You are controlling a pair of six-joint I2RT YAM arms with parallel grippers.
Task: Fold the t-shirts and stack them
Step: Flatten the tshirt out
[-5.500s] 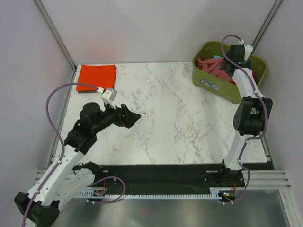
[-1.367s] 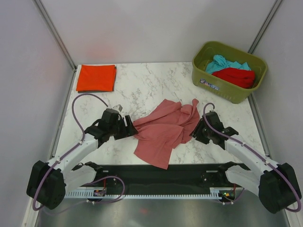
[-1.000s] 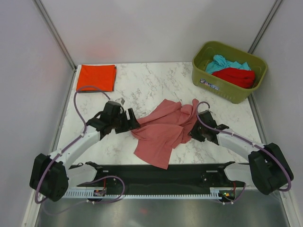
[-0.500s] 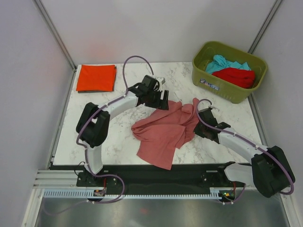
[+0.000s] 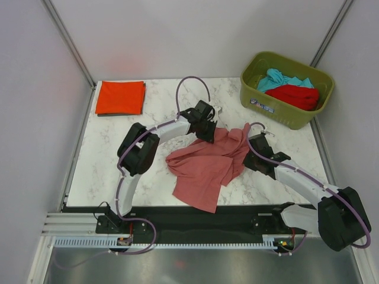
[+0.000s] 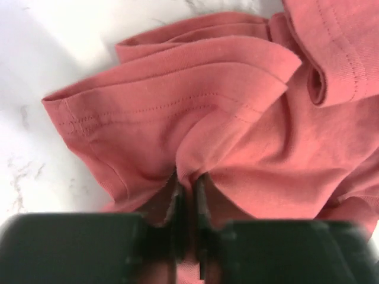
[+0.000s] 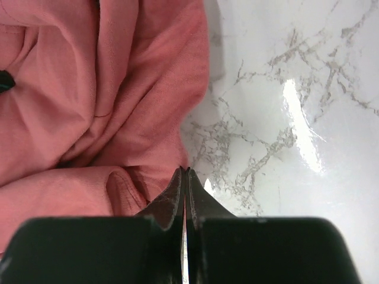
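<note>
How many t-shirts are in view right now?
4. A pink t-shirt crumpled at centre, an orange-red t-shirt folded at the far left corner, a teal t-shirt and a red t-shirt in the green bin. More may lie hidden beneath those.

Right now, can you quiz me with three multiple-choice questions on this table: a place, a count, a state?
1. Where on the table lies the folded orange-red t-shirt? A far left corner; B near right corner; C middle.
2. How many t-shirts show in the bin? A none; B two; C four.
3. The left end effector is: A wide open; B shut on the pink t-shirt; C shut on nothing.
Answers: 1 A, it sits by the far left edge. 2 B, one teal t-shirt, one red t-shirt. 3 B, pink cloth is pinched between its fingers.
</note>
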